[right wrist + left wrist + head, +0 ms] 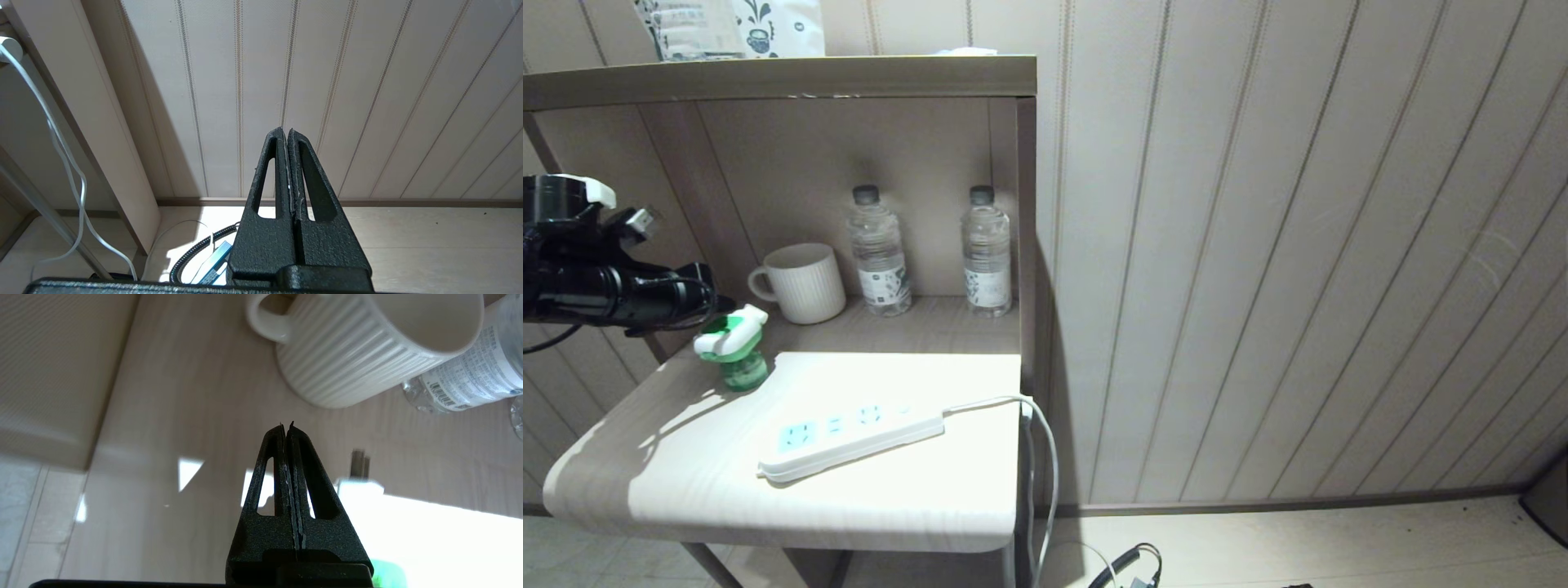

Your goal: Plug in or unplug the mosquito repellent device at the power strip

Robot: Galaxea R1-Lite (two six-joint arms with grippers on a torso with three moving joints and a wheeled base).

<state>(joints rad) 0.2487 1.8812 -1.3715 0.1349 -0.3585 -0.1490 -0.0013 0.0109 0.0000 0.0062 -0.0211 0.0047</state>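
Head view: the mosquito repellent device (732, 349) stands unplugged on the wooden side table (645, 457), its white-and-green head tilted above the green bottle. The left gripper (724, 306) reaches in from the left and hangs just above and behind the device's head; whether it touches the head cannot be told from here. The power strip (849, 438) lies flat near the table's front, apart from the device, its sockets empty and its white cord (1045, 457) running off the right edge down to the floor. Behind stand a ribbed white mug (803, 282) and two water bottles (880, 251), under a shelf.

Left wrist view: the left gripper's fingers (282, 465) are pressed together with nothing between them, pointing over the tabletop toward the mug (367, 347). A sliver of green shows beside the gripper's base.

Right wrist view: the right gripper (285, 131) hangs low by the panelled wall (367, 102), its fingers pressed together and empty, above the floor and a coiled cable (196, 249).
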